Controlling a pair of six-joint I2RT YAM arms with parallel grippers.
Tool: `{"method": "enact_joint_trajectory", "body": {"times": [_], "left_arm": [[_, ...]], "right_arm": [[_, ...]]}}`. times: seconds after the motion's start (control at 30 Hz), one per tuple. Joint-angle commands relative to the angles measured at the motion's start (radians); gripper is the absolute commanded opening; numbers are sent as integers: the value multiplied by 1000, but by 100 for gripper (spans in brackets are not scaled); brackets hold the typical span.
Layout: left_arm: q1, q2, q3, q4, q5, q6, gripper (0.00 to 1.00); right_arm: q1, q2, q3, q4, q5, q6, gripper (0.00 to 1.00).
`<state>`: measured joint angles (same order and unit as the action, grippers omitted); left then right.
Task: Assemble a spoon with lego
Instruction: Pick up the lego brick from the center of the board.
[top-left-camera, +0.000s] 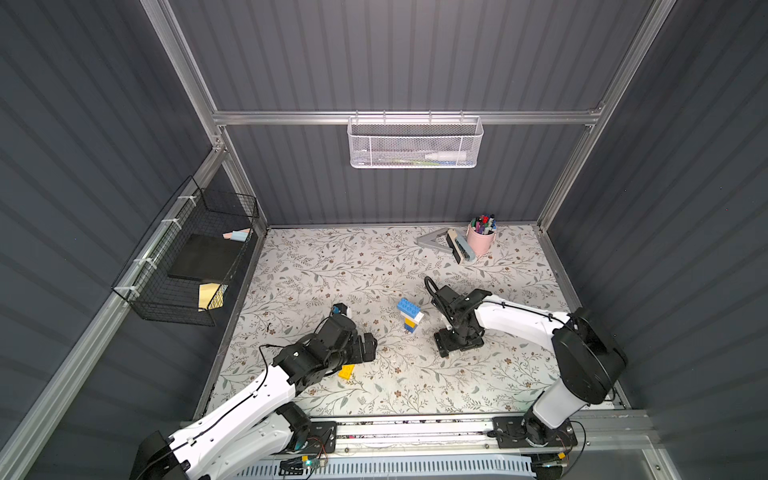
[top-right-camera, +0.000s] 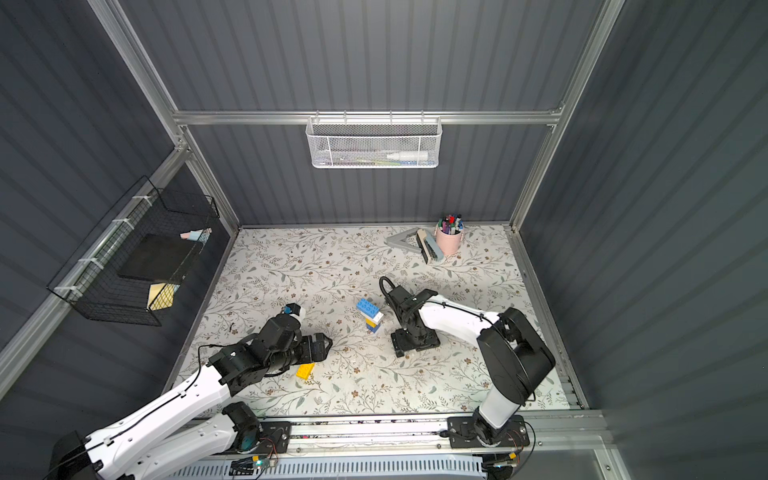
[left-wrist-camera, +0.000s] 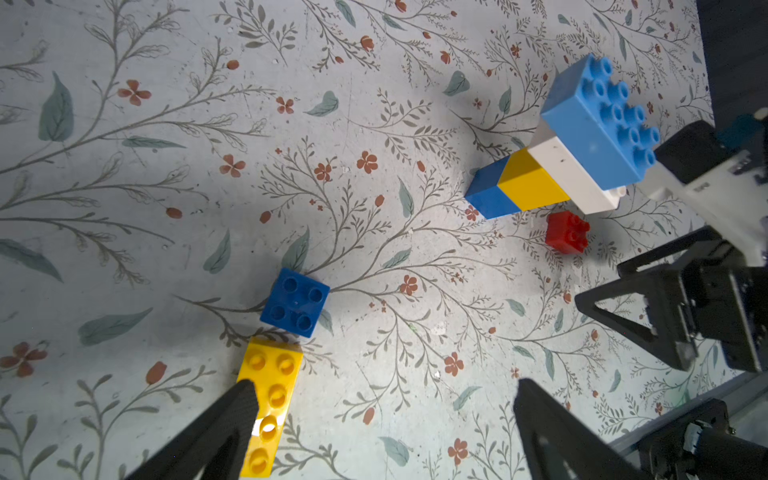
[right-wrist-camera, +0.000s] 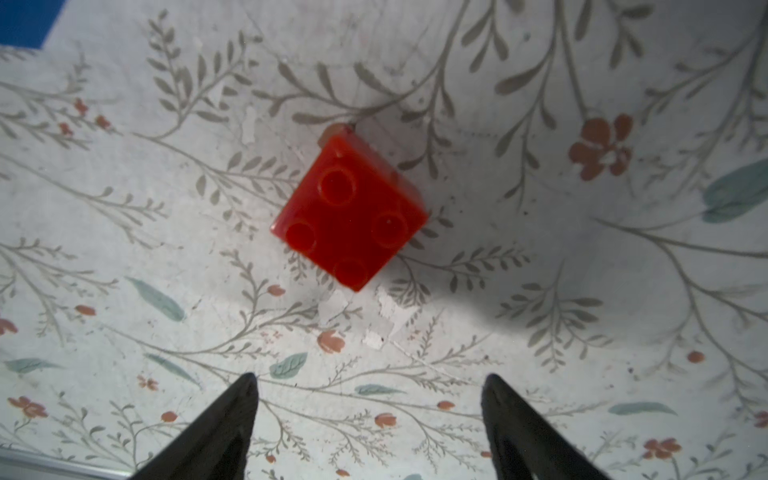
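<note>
Both grippers apart, empty
right gripper (right-wrist-camera: 370, 380) near 1 red brick (right-wrist-camera: 351, 216); left gripper (left-wrist-camera: 384, 386) beside 1 yellow brick (left-wrist-camera: 270, 399)

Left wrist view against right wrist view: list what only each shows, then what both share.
Only left wrist: the joined blue-yellow-white-blue stack, a loose blue square brick, a yellow oblong brick and the open left gripper. Only right wrist: an unidentifiable blue corner. Both: the red brick, the floral table and the right gripper.
</note>
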<state>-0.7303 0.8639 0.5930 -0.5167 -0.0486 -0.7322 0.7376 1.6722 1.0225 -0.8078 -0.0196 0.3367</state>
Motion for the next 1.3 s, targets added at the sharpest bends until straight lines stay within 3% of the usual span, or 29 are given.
{"method": "enact_joint_trajectory", "body": {"times": [0.0, 0.43, 0.73, 1.27], "left_arm": [[6, -19, -11, -25, -5, -13, 99], [6, -20, -10, -40, -10, -14, 99], [6, -12, -14, -31, -9, -13, 99], [8, -18, -14, -39, -9, -10, 99]], "right_arm": [[-4, 46, 42, 7, 65, 0, 84], [-61, 136, 143, 17, 107, -65, 75], [-69, 154, 156, 46, 41, -122, 55], [-69, 172, 152, 57, 23, -154, 47]]}}
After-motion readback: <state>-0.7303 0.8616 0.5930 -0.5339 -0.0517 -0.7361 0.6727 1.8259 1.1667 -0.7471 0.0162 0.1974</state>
